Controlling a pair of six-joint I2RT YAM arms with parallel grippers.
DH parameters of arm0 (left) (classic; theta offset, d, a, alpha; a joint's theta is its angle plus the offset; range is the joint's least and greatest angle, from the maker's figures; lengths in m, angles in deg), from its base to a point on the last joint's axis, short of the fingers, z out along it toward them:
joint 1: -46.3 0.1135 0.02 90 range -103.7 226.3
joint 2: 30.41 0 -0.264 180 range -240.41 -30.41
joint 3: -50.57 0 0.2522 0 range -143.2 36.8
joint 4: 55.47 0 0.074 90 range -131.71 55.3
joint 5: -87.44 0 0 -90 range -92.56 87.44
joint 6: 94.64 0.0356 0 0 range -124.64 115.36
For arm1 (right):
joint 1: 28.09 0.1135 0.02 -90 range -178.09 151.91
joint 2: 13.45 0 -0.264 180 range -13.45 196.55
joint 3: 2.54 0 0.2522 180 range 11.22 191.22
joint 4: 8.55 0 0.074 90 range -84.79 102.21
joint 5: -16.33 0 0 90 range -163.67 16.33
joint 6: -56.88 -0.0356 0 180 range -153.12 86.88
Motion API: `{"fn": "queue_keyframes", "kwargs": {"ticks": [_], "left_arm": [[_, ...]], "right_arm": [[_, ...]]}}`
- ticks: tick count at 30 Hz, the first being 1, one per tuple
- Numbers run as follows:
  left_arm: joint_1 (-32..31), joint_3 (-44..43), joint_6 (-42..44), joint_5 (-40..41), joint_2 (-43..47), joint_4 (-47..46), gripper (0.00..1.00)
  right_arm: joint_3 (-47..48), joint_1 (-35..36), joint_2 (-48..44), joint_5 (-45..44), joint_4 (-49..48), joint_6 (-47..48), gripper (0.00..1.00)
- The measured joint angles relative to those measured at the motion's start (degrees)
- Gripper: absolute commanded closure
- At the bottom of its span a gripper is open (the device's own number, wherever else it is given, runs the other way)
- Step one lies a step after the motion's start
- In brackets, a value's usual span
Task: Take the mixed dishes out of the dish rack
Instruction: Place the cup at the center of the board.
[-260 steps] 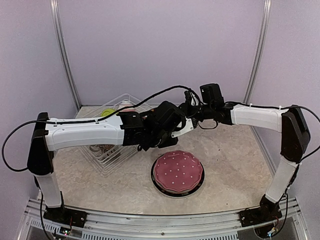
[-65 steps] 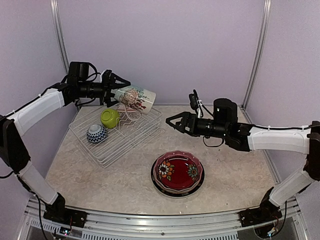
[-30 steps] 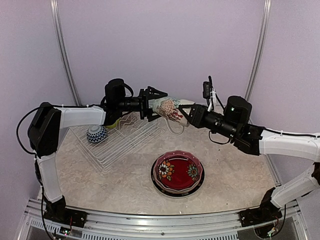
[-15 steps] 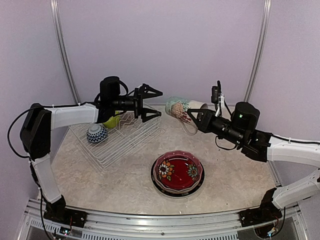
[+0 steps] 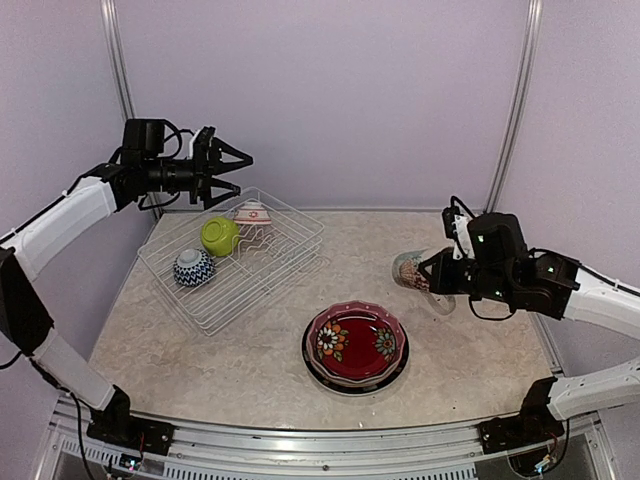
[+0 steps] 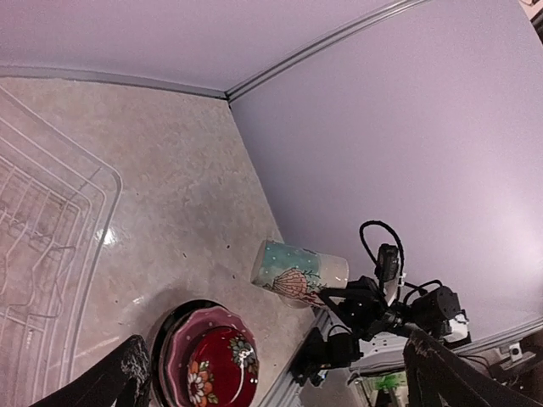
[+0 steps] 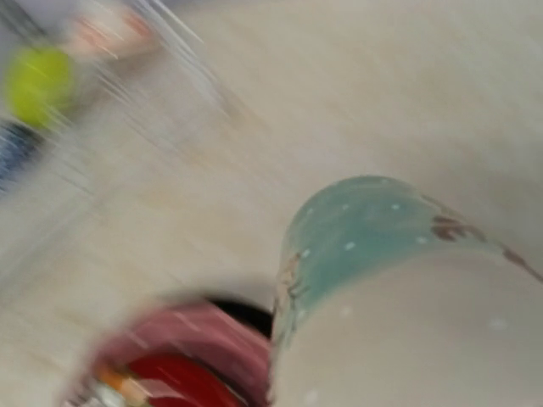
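Note:
The white wire dish rack (image 5: 290,246) stands at the back left with three bowls in it: lime green (image 5: 220,236), blue-white (image 5: 193,267) and red-white (image 5: 253,212). My left gripper (image 5: 232,170) hangs open and empty above the rack's back left corner. The cream patterned mug (image 5: 412,268), teal at its base, lies tilted on its side in the air at the right, with my right gripper (image 5: 446,273) shut on it. In the left wrist view the mug (image 6: 299,273) shows beyond the stacked plates (image 6: 216,365). The mug (image 7: 382,280) fills the lower right of the blurred right wrist view, hiding the fingers.
A stack of plates with a red floral one on top (image 5: 356,345) sits at the table's middle front, left of and below the mug. Purple walls with metal posts (image 5: 512,100) close the back. The rack's rim (image 6: 51,161) crosses the left wrist view.
My right arm has swung right and down with the mug, away from the rack. My left gripper, open, has pulled back to the left, up over the rack's far corner.

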Motion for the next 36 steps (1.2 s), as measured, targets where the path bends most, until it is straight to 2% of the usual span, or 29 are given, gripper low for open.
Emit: {"fn": "queue_keyframes", "kwargs": {"ticks": [7,12,20,30,32,36], "left_arm": [[0.8,-1.9,15.8,10.6,7.6,12.2,0.01],[2.4,-0.6,18.8,11.9,8.3,13.7,0.01],[3.6,0.4,19.6,10.6,7.3,15.2,0.01],[4.3,0.2,22.3,12.1,5.4,17.2,0.01],[4.7,0.2,22.6,12.6,4.2,17.7,0.01],[5.6,0.2,23.1,13.5,1.7,19.0,0.01]], "right_arm": [[12.9,-0.2,5.6,-3.8,30.2,-3.9,1.00],[19.8,-0.2,13.7,-2.6,42.0,-4.9,1.00],[20.7,-1.6,21.6,1.1,45.4,-2.8,1.00],[18.6,-5.7,23.5,6.1,38.3,1.8,0.97],[17.9,-5.9,24.4,6.9,37.6,2.0,0.93],[16.7,-6.0,24.2,7.3,35.9,2.6,0.70]]}}
